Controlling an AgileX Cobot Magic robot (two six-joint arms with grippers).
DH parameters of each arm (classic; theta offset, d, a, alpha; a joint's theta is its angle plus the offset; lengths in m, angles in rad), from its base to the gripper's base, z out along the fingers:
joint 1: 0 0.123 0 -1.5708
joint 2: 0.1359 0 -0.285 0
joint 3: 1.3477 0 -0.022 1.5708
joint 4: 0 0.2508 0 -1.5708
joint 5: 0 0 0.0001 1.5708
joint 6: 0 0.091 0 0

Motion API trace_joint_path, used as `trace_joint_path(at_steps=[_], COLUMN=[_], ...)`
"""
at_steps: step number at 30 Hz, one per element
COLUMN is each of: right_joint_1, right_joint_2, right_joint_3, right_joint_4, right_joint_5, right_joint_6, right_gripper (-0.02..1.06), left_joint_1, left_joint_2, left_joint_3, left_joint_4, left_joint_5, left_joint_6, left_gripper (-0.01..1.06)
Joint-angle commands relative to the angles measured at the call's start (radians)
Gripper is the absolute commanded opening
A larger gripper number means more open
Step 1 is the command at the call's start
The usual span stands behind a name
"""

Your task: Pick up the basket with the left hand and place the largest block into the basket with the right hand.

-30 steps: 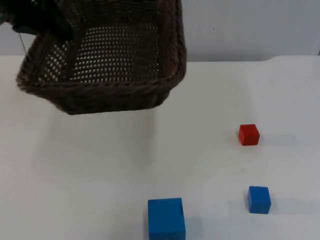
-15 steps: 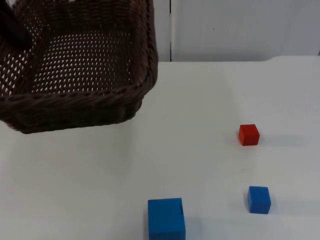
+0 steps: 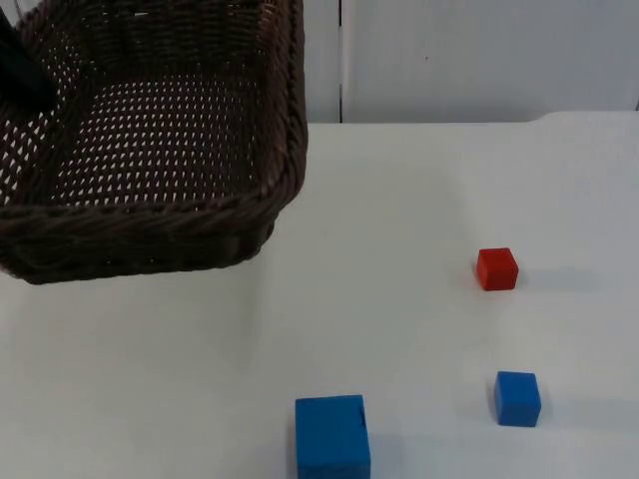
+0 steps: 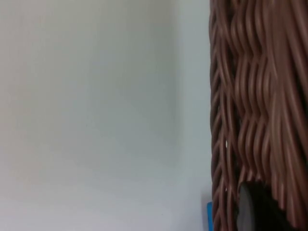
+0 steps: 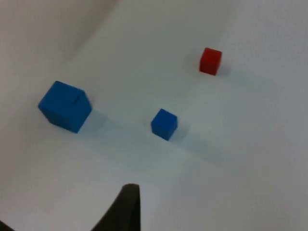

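A dark brown wicker basket (image 3: pixel 150 215) hangs tilted above the table's far left, with its open side toward the camera. My left gripper (image 3: pixel 20 75) is shut on the basket's left wall. In the left wrist view the basket weave (image 4: pixel 255 96) stands close against a black fingertip (image 4: pixel 257 209). The largest block, a big blue cube (image 3: pixel 332 436), rests at the table's front edge near the middle. My right gripper (image 5: pixel 126 207) hovers above the table, in front of the cubes.
A small blue cube (image 3: pixel 517 398) lies right of the big one, and a small red cube (image 3: pixel 497 268) sits farther back. The right wrist view holds the small blue cube (image 5: pixel 164 123) and the red cube (image 5: pixel 211 60). A grey wall (image 3: pixel 479 60) closes off the back.
The basket has swung left and lower with my left gripper, mostly in the first half second. The three cubes have not moved.
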Motion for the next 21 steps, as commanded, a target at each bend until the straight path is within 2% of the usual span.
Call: trace_joint_path(at_steps=[1, 6, 12, 14, 17, 21], right_joint_1=[-0.005, -0.005, -0.005, -0.005, -0.005, -0.005], right_joint_2=[0.082, 0.233, 0.369, 0.428, 0.515, 0.600], right_joint_3=[-0.030, -0.069, -0.104, -0.112, -0.116, -0.125], right_joint_4=[0.048, 0.071, 0.082, 0.104, 0.184, 0.233], right_joint_5=[-0.035, -0.095, -0.123, -0.151, -0.175, -0.196], right_joint_6=[-0.025, -0.073, -0.110, -0.144, -0.220, -0.249], right_gripper=[1.05, 1.05, 1.05, 1.05, 1.05, 1.05], left_joint_1=[0.002, 0.002, 0.002, 0.002, 0.002, 0.002], left_joint_2=[-0.015, -0.015, -0.015, -0.015, -0.015, -0.015], left_joint_3=[-0.001, -0.001, -0.001, -0.001, -0.001, -0.001], left_joint_4=[-0.031, -0.077, -0.073, -0.070, -0.070, -0.070], left_joint_5=[0.009, 0.011, 0.011, 0.008, 0.008, 0.008], left_joint_6=[0.006, 0.035, 0.035, 0.035, 0.035, 0.035], left_gripper=[0.00, 0.00, 0.00, 0.00, 0.00, 0.00])
